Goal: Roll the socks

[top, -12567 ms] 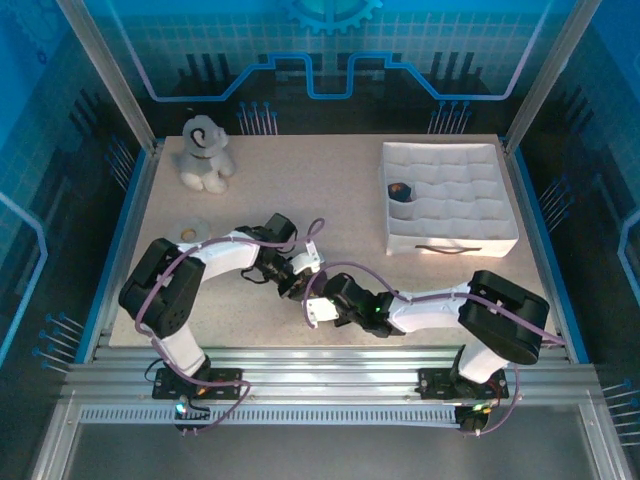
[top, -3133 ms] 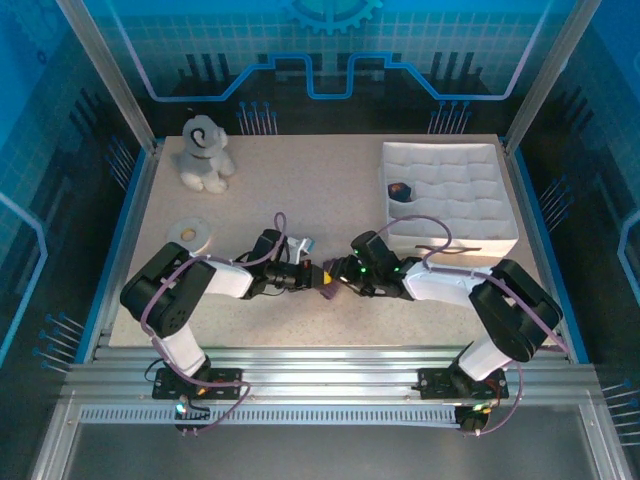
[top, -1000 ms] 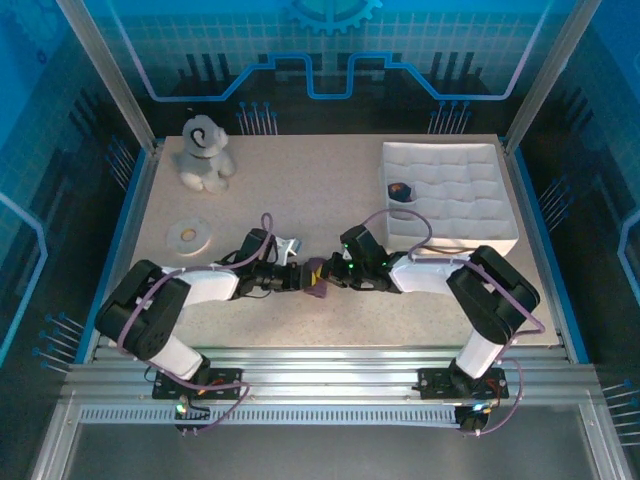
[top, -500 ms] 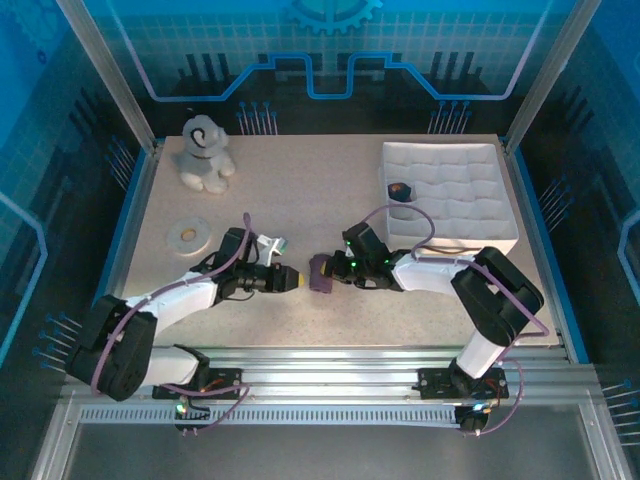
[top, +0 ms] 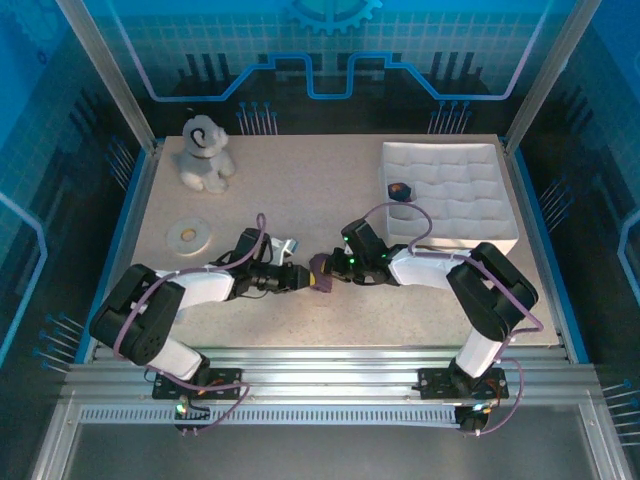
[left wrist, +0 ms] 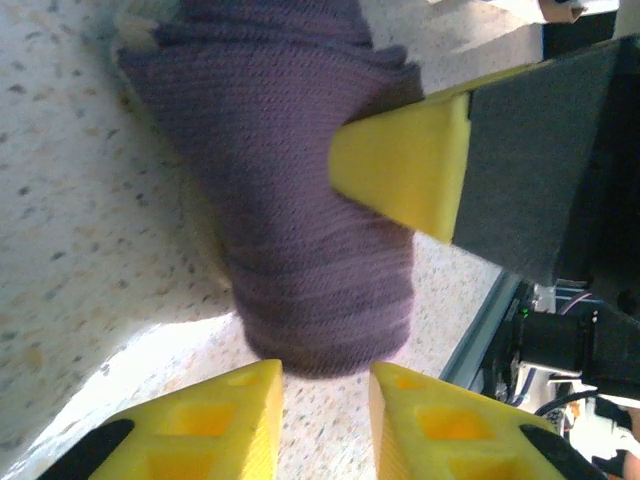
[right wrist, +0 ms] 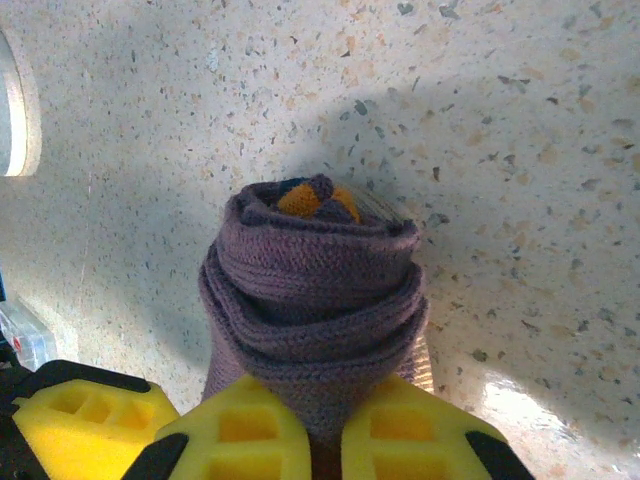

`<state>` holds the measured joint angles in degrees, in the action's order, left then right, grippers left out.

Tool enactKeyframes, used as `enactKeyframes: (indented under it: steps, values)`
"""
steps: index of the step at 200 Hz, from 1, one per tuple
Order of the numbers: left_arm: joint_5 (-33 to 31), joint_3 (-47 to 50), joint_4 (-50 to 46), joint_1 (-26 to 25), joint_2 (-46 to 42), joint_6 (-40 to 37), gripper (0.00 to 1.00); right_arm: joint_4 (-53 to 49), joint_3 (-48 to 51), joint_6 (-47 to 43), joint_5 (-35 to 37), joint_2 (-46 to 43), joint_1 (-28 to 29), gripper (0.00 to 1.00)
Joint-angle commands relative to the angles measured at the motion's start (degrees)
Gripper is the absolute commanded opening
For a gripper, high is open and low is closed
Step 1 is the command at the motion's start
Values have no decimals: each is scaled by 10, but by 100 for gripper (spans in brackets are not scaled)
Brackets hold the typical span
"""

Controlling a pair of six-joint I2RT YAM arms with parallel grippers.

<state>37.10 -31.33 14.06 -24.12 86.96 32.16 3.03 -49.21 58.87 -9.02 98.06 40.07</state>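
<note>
Two robot arms meet low over the near middle of a speckled surface, where the socks lie as one tight purple roll. Half a second earlier the left gripper had drawn back, leaving a clear gap; it has now come in again, and its tips sit just beside the roll's end. In the left wrist view its yellow fingers are slightly apart with nothing between them, the roll's rounded end just beyond their tips. The right gripper has kept its place, and its fingers are clamped on the roll's side. The rolling itself looks largely done, and the left arm's return suggests a finishing tuck or a re-grip is being lined up. Much is hard to read. Only a small orange patch shows in the roll's core, so the two socks cannot be told apart, and whether a cuff is folded over to lock the roll cannot be seen. From above, the grippers cover most of the roll. A small dark and orange item in a white sectioned tray is too small to identify.
</note>
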Motion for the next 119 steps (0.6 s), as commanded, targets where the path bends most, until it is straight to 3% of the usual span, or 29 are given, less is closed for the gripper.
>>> enactKeyframes:
  steps: [1, 29, 75, 119]
  values:
    - [-13, -20, 22, -5, 11, 24, 31, -66, 6, -2, 27, 23, -1, 8]
    - [-26, -30, 17, -6, 27, 33, 32, -69, 7, -2, 30, 22, 2, 13]
    - [-42, -48, -20, -17, 70, 23, 28, -95, 3, 3, 42, 17, 6, 46]
    - [-48, -50, -32, -26, 90, 14, 21, -119, -4, 13, 45, 23, 16, 56]
